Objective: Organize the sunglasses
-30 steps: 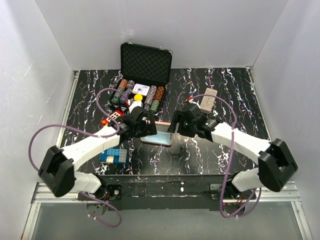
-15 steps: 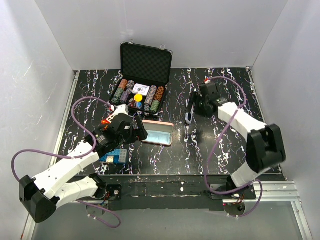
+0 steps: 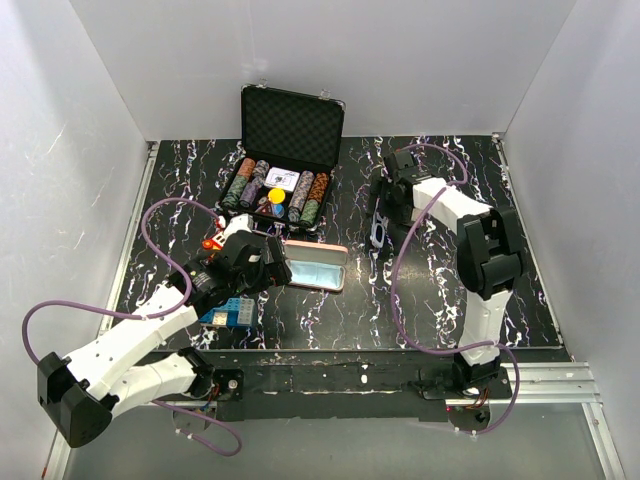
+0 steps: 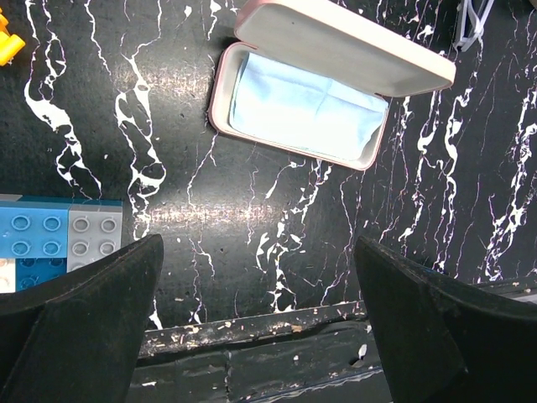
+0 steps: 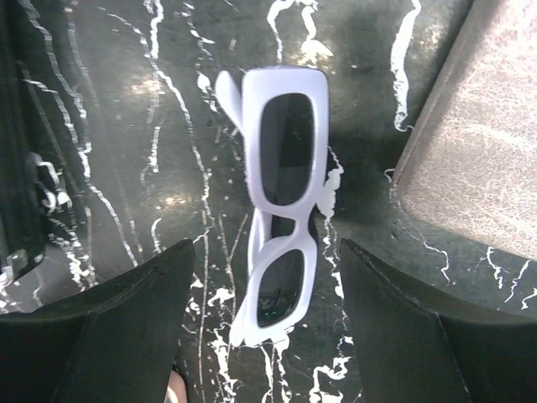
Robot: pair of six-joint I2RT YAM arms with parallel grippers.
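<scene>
The right pincer point(image 5: 267, 260) gapes wide, the white sunglasses point(image 5: 281, 159) lying between its fingers. The left pincer point(image 4: 256, 260) is also wide, the open pink case point(image 4: 344, 46) just ahead.

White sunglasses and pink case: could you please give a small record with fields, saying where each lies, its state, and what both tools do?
white sunglasses: lying on the table, right of the pink case
pink case: open, light blue cloth inside, no glasses
right tool: open, above the white sunglasses, a finger on each side
left tool: open, empty, facing the pink case
sunglasses in case: not yet
</scene>
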